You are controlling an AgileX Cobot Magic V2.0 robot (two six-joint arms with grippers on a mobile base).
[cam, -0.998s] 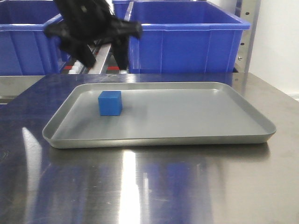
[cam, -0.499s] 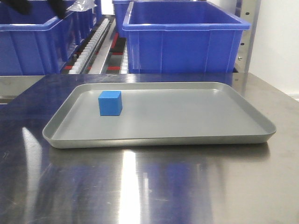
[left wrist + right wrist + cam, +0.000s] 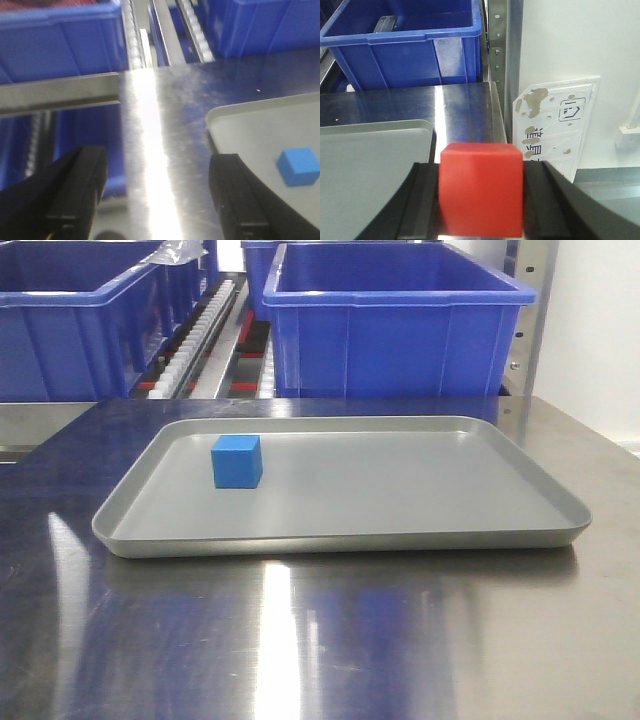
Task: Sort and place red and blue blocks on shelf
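The blue block (image 3: pixel 237 461) rests on the left part of the grey tray (image 3: pixel 340 540); no gripper shows in the front view. In the left wrist view, my left gripper (image 3: pixel 157 200) hovers open over the steel tabletop just left of the tray (image 3: pixel 260 125), with nothing between its fingers (image 3: pixel 75 190). The blue block (image 3: pixel 298 166) lies to its right. My right gripper (image 3: pixel 481 210) is shut on the red block (image 3: pixel 481 189), held above the table's right edge beside the tray (image 3: pixel 370 165). The shelf's rollers (image 3: pixel 195 335) run behind the table, and its perforated upright (image 3: pixel 496 45) stands at the right.
Two large blue bins (image 3: pixel 400 330) (image 3: pixel 70 330) sit on the shelf behind the tray. The shiny steel tabletop (image 3: pixel 320 640) stretches in front. A white spotted sign (image 3: pixel 555 125) leans against the wall beyond the table's right edge.
In the front view, a black arm that hung over the tray's far left corner rose toward the top left and has left the picture. The blue block has not moved.
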